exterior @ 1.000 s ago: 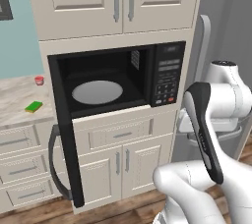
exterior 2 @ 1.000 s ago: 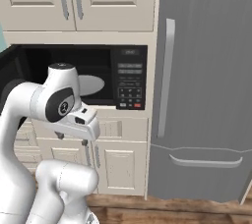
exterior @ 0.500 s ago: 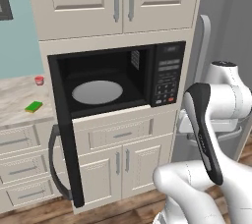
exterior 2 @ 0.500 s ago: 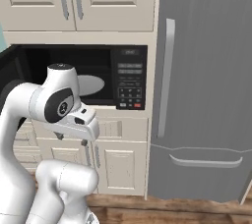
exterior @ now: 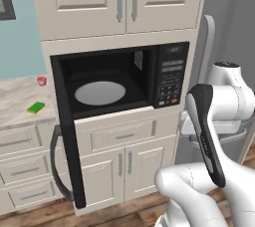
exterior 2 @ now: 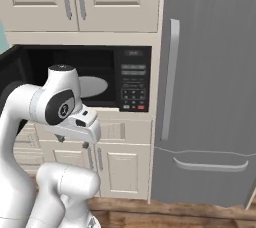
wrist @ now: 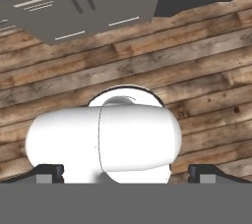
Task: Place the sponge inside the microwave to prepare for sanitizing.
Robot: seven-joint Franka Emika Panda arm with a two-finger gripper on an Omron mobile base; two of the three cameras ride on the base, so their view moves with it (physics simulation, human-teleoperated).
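The microwave (exterior: pixel 119 84) sits built into the cream cabinets beside the grey fridge (exterior 2: pixel 210 87), its door (exterior: pixel 67 136) swung wide to the left and the white turntable (exterior: pixel 99 93) bare inside. The wooden floor (wrist: pixel 206 70) lies below the hand camera. The pincer (wrist: pixel 126 175) points down at that floor, its tips spread wide apart and holding nothing. The sponge (exterior: pixel 36 107) lies flat on the marble bench (exterior: pixel 15 104) left of the microwave, near a tiny red cup (exterior: pixel 42 80).
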